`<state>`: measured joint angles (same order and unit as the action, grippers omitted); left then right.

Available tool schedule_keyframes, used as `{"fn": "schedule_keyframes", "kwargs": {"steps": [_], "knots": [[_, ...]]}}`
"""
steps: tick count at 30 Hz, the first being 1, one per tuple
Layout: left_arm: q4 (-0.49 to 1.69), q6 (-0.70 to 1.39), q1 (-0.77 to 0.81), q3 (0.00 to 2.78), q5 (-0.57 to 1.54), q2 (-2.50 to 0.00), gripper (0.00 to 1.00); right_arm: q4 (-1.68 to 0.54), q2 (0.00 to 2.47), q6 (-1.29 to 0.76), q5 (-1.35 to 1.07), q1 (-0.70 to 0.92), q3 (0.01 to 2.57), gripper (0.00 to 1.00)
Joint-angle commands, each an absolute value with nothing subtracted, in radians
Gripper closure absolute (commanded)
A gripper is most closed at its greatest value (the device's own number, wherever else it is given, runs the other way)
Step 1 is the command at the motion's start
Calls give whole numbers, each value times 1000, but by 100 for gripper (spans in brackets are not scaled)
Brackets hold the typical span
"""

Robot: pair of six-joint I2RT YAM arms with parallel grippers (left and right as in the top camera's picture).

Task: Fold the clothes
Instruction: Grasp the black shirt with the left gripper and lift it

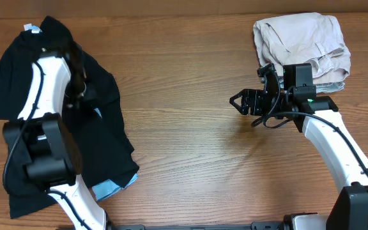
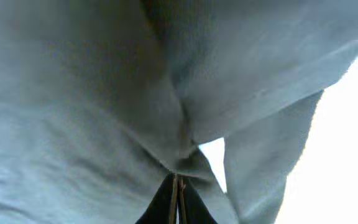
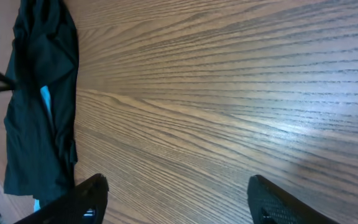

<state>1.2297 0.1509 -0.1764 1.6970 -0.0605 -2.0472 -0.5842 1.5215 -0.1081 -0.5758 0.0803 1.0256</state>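
Fabric fills the left wrist view because the left gripper (image 2: pixel 178 200) is pinching a fold of the crumpled black short-sleeved shirt (image 1: pixel 107 128), its fingertips pressed together, probably to lift an edge and spread it for folding. That shirt lies heaped along the left edge of the wooden table (image 1: pixel 184 160), with a light blue T-shirt (image 1: pixel 110 189) peeking out beneath its near side. The right gripper (image 1: pixel 237 102) hangs spread and empty over bare wood, apparently waiting. 1 folded beige garment pile (image 1: pixel 299 38) sits at the far right corner, likely finished. The tabletop is brown and grained, and a bit of the room shows beyond it
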Motion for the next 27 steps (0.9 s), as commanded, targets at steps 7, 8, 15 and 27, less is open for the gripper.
{"fn": "schedule_keyframes", "kwargs": {"steps": [7, 8, 15, 27], "knots": [[1565, 60, -44, 2278, -72, -2039, 96, -586, 1509, -172, -586, 59, 1060, 34], [1576, 59, -27, 2309, -83, -2039, 96, -586, 1503, -172, -595, 53, 1063, 34], [1478, 139, -35, 2296, -138, -2049, 65, -600, 1479, -171, -604, 44, 1069, 31], [1298, 135, -171, 2036, -138, -2190, 37, -612, 1480, -171, -593, 44, 1068, 28]]}}
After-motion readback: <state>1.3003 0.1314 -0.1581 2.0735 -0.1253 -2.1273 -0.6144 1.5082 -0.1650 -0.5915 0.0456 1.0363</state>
